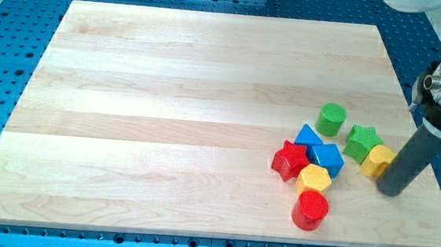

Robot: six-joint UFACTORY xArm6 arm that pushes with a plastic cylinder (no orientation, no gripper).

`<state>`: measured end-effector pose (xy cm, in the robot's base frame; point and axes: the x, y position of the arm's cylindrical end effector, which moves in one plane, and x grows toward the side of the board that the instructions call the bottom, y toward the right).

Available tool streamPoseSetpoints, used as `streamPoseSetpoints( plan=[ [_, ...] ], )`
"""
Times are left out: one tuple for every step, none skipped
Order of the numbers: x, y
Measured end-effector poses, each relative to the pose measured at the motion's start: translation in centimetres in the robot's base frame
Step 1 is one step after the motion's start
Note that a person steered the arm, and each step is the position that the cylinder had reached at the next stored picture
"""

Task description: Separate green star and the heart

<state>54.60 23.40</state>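
1. There is no pincer on this arm, so nothing can be said of it being wide, narrow or holding anything; the arm ends in a dark rod, and my tip [389, 191] rests on the bench [167, 96] near its right edge.
2. My tip stands just to the right of the yellow heart [377, 160], touching it or very nearly so; the contact itself cannot be made out.
3. The heart lies against the lower right side of the green star [362, 142], the two touching, so the pair is not yet parted.
4. Judged from this, the step in hand is the approach: my tip is set beside the heart, ready to push.
5. A push toward the view's left would drive the heart into the star and move both together. The next move calls for getting my tip between them, or behind the heart on its upper left side, then sliding it toward the view's bottom.
6. Further left sit a green cylinder [332, 119], two blue blocks [309, 135] [327, 158], a red star [290, 160], a yellow hexagon block [313, 179] and a red cylinder [311, 210], a cluster to stay clear of.
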Motion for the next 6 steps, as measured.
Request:
streamPoseSetpoints(
  plan=[
    [-1.4, -2.5],
    [-4.4, -2.8],
    [-8.2, -3.5],
    [-1.8, -4.0],
    [-2.1, 0.0],
    [-7.7, 0.0]
  ],
)
